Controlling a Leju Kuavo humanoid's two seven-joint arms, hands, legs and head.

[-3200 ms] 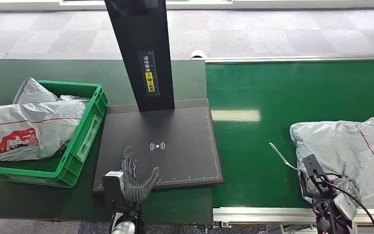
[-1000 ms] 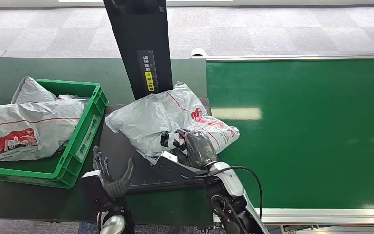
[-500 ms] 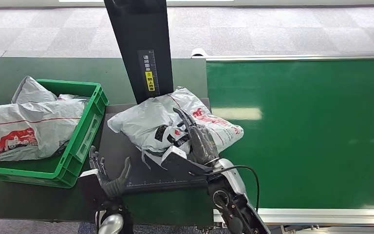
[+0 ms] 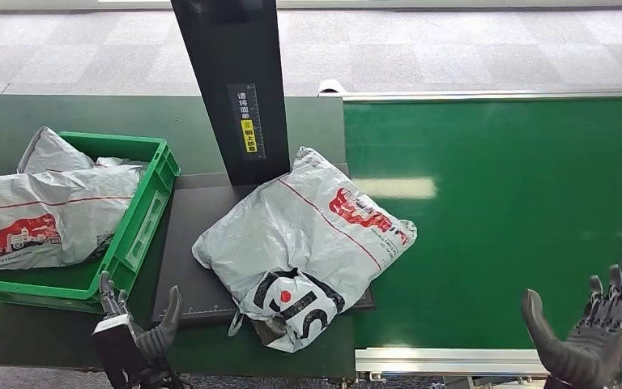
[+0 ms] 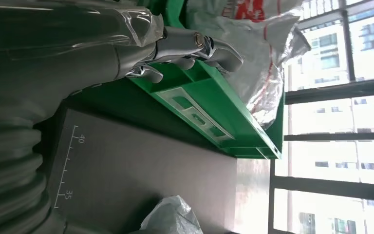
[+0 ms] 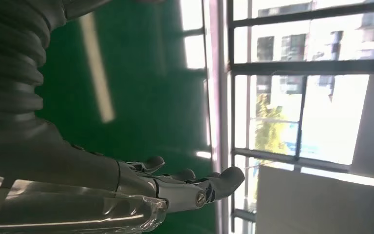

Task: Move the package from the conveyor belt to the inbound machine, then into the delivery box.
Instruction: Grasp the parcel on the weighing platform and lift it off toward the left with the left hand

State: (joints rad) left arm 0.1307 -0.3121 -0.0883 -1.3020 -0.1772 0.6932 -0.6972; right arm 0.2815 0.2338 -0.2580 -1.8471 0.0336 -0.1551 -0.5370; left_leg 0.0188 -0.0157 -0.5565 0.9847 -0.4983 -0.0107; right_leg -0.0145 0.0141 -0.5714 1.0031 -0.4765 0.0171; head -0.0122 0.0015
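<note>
While both hands hang open and empty, the left hand (image 4: 134, 336) near the delivery box (image 4: 151, 207) and the right hand (image 4: 590, 336) over the conveyor belt (image 4: 518, 203), the package (image 4: 308, 239) overhangs the inbound machine (image 4: 190, 275); slack film could slip from a grasp.

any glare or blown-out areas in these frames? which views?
Head view: one pale reflected strip on the conveyor belt beside the package; otherwise evenly lit and sharp. Left wrist view: the windows behind the green crate are overexposed, and the near robot hand is soft. Right wrist view: windows blown out, a bright streak reflected on the belt, and the robot hand slightly blurred.
</note>
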